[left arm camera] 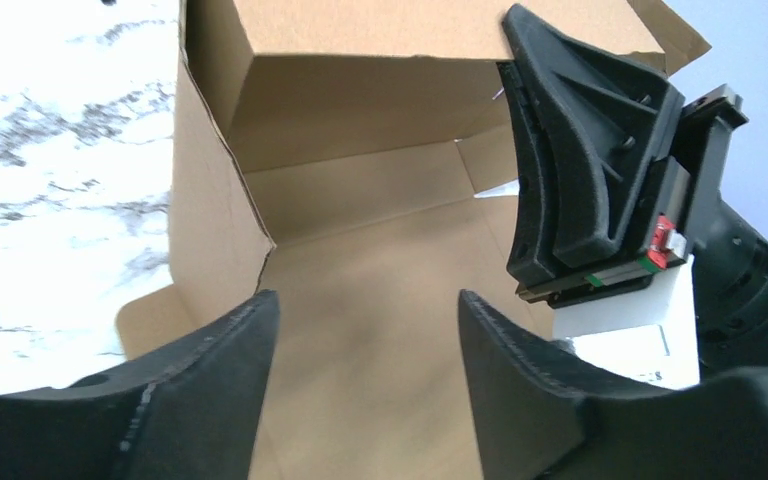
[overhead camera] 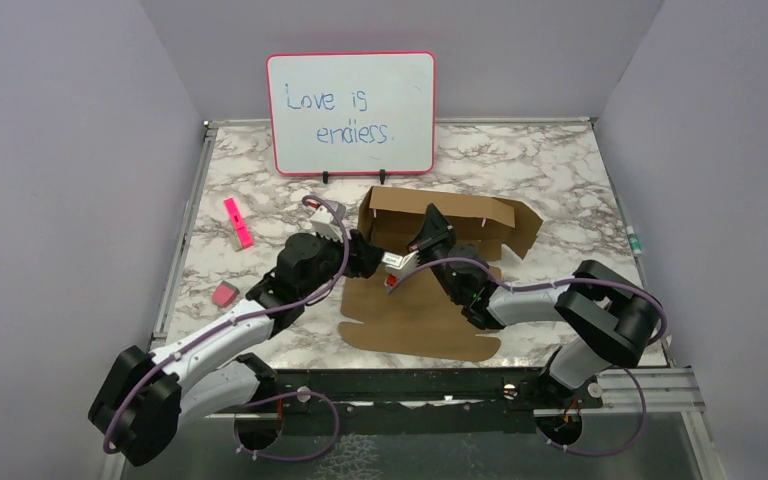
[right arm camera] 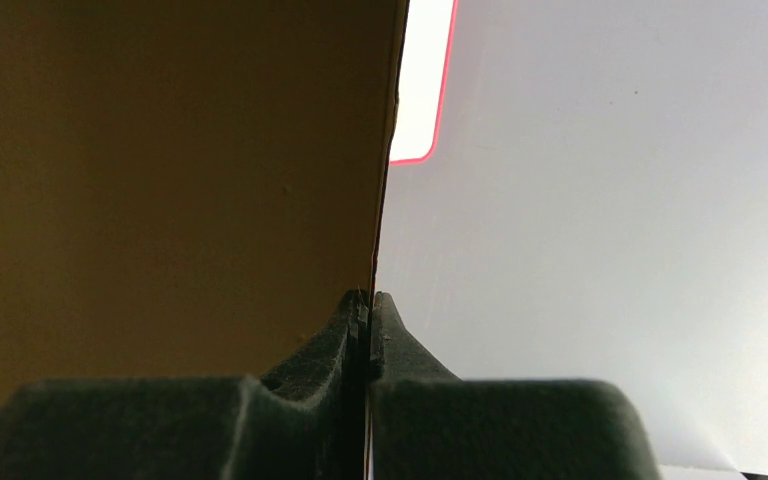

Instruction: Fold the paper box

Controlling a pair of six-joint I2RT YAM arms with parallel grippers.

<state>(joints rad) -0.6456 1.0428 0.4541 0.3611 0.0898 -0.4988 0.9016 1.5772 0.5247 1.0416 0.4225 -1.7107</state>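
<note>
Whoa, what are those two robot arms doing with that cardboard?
They are folding a paper box on the marble table. Its back and left walls stand up, while the front part lies flat. The right pincer is shut on the thin edge of the back wall. The left pincer is open and empty, hovering over the box's floor near the left wall. A whiteboard stands behind the box.

Left arm (overhead camera: 210,345), right arm (overhead camera: 530,298): blk joints, white links, purple cables.
</note>
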